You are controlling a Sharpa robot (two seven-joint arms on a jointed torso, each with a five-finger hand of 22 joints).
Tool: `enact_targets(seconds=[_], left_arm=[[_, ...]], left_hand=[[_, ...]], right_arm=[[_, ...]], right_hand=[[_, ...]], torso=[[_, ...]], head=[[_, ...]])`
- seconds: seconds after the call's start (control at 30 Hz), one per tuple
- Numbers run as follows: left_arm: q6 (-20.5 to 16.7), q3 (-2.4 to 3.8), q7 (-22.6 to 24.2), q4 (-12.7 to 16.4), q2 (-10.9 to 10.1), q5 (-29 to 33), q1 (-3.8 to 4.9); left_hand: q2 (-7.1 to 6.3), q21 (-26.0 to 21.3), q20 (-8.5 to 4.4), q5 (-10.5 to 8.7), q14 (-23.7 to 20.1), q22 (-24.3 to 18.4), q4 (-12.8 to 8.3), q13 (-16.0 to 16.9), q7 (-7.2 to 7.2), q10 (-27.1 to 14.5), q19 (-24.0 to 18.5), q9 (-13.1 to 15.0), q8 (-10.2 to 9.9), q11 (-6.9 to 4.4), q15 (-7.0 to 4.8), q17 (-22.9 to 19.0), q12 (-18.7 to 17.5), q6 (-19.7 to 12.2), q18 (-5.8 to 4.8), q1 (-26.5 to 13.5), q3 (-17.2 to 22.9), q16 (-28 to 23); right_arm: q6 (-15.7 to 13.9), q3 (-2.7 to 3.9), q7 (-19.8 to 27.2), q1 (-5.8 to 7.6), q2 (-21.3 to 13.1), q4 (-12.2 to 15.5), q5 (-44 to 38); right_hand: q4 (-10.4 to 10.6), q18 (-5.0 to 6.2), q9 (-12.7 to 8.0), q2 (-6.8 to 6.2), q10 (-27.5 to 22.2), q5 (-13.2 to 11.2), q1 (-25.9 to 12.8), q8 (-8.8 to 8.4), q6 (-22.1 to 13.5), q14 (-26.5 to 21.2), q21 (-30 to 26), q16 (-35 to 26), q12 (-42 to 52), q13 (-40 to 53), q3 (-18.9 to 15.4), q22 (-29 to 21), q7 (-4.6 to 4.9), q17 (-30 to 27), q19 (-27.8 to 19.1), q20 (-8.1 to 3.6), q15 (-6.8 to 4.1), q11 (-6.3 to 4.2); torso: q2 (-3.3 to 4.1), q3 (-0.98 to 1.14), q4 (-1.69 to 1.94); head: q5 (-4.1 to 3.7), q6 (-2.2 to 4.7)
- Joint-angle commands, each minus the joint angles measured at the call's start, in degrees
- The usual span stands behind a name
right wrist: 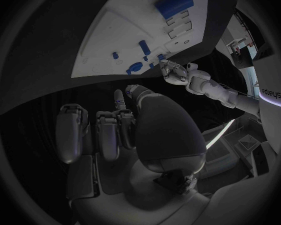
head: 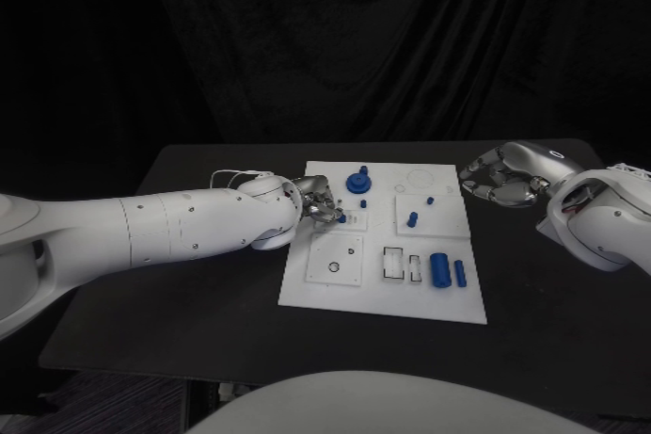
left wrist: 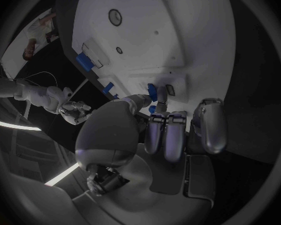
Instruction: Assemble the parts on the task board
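Reaching in over the left edge of the white task board [head: 384, 297], left hand [head: 316, 206] hovering at the small blue pegs [head: 342, 217]; fingers curling inward, hold on a part impossible to judge. In the left wrist view, fingertips [left wrist: 158, 105] sitting just beside a blue peg [left wrist: 152, 91] on a raised white block [left wrist: 154, 80]. Standing at the board's far edge, a blue stepped knob [head: 358, 182]; lying near the right front, a thick blue cylinder [head: 438, 269] beside a thinner blue rod [head: 460, 273]. Hanging off the board's far right corner, right hand [head: 498, 181], fingers curled in, holding nothing. Showing in the right wrist view, upside-down lettering reading "sharpa".
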Motion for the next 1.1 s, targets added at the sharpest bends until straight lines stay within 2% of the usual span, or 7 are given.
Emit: enact_targets(seconds=[0.03, 0.13, 0.23, 0.33, 0.43, 0.77, 1.1], left_arm=[[1.5, -0.06, 1.4, 0.3, 0.3, -0.1, -0.31], [1.7, -0.06, 1.4, 0.3, 0.3, -0.1, -0.32], [1.9, -0.06, 1.6, 0.3, 0.3, -0.1, -0.33], [2.0, -0.06, 1.8, 0.2, 0.3, -0.1, -0.34], [1.9, -0.06, 2.1, 0.2, 0.3, -0.1, -0.35], [2.1, -0.06, 2.3, 0.1, 0.4, -0.1, -0.37], [1.8, -0.06, 2.5, 0.0, 0.4, -0.1, -0.38]], left_hand=[[-0.04, -0.3, -0.04, -0.4, 6.0, 10.2, 0.2, 14.5, -0.19, 5.1, -0.5, -0.1, -0.4, 0.29, 0.23, 15.1, -0.3, 0.0, 1.04, -0.7, 0.3, 0.1], [-0.03, -0.3, 0.0, -1.36, 6.0, 10.2, 0.4, 14.5, -0.19, 5.0, -0.5, -0.3, -0.5, 0.32, 0.27, 15.1, -0.3, 0.1, 1.05, -1.0, 0.1, 0.1], [0.19, -0.4, 0.07, -5.22, 6.0, 10.2, 1.3, 14.5, -0.19, 5.0, -0.5, -0.7, -0.7, 0.34, 0.31, 15.1, -0.3, 0.3, 1.05, -2.2, -0.5, 0.1], [0.29, -0.6, 0.1, -6.97, 6.0, 10.2, 2.3, 14.5, -0.16, 5.0, -0.5, -1.1, -0.9, 0.38, 0.34, 15.1, -0.4, 0.6, 1.07, -3.2, -1.4, 0.1], [0.56, -0.6, 0.15, -10.11, 6.0, 10.2, 4.1, 14.5, -0.1, 5.0, -0.5, -1.6, -1.1, 0.44, 0.39, 15.1, -0.4, 0.9, 1.06, -4.6, -3.1, 0.1], [1.07, -0.7, 0.24, -12.85, 6.0, 10.2, 7.0, 14.5, 0.03, 5.0, -0.4, -2.3, -1.5, 0.59, 0.51, 15.1, -0.3, 1.4, 1.07, -6.4, -6.2, 0.1], [1.21, -0.7, 0.25, -13.46, 6.0, 10.2, 7.4, 14.5, 0.03, 5.0, -0.4, -2.4, -1.6, 0.6, 0.52, 15.1, -0.3, 1.5, 1.06, -6.5, -6.8, 0.1]], right_arm=[[0.1, 0.05, -0.8, -0.15, -0.1, 0.0, -0.1], [0.2, 0.05, -0.8, -0.16, 0.0, 0.0, -0.1], [0.2, 0.05, -0.8, -0.16, 0.0, 0.0, -0.1], [0.2, 0.05, -0.8, -0.16, 0.0, 0.0, -0.1], [0.3, 0.05, -0.8, -0.17, 0.0, 0.0, -0.1], [0.4, 0.05, -0.9, -0.17, 0.0, -0.1, -0.1], [0.5, 0.05, -1.0, -0.18, -0.1, 0.0, -0.1]], right_hand=[[-0.3, 0.84, 0.0, -0.16, -0.4, 0.3, 0.6, -0.23, 0.5, 6.2, -0.3, 0.2, -0.2, 5.3, 0.1, 12.2, 0.03, 15.1, 1.1, 0.2, 0.25, -0.03], [-0.3, 0.84, 0.0, -0.16, -0.4, 0.3, 0.6, -0.23, 0.5, 6.2, -0.3, 0.2, -0.2, 5.3, 0.1, 12.2, 0.03, 15.1, 1.1, 0.2, 0.25, -0.03], [-0.3, 0.84, 0.0, -0.16, -0.4, 0.3, 0.6, -0.23, 0.5, 6.2, -0.3, 0.2, -0.2, 5.3, 0.1, 12.2, 0.03, 15.1, 1.1, 0.2, 0.25, -0.03], [-0.3, 0.84, 0.0, -0.16, -0.4, 0.3, 0.6, -0.23, 0.5, 6.2, -0.3, 0.2, -0.2, 5.3, 0.1, 12.2, 0.03, 15.1, 1.1, 0.2, 0.25, -0.03], [-0.3, 0.84, 0.0, -0.16, -0.4, 0.3, 0.6, -0.23, 0.5, 6.2, -0.3, 0.2, -0.2, 5.3, 0.1, 12.2, 0.03, 15.1, 1.1, 0.2, 0.25, -0.03], [-0.4, 0.84, -0.1, -0.17, -0.4, 0.2, 0.6, -0.24, 0.5, 6.2, -0.3, 0.2, -0.1, 5.3, 0.1, 12.2, 0.05, 15.1, 1.1, 0.19, 0.25, -0.02], [-0.4, 0.84, -0.1, -0.17, -0.4, 0.2, 0.6, -0.24, 0.5, 6.2, -0.3, 0.2, -0.1, 5.3, 0.1, 12.2, 0.05, 15.1, 1.1, 0.19, 0.25, -0.02]], torso=[[-0.03, 0.02, -0.03], [-0.02, 0.03, -0.05], [-0.03, -0.01, -0.04], [-0.02, 0.0, -0.03], [0.0, 0.0, -0.01], [-0.02, 0.03, -0.01], [0.01, 0.0, -0.04]], head=[[0.06, 0.01], [0.16, 0.01], [0.17, 0.01], [0.18, 0.01], [0.12, 0.01], [0.15, 0.01], [0.23, 0.01]])
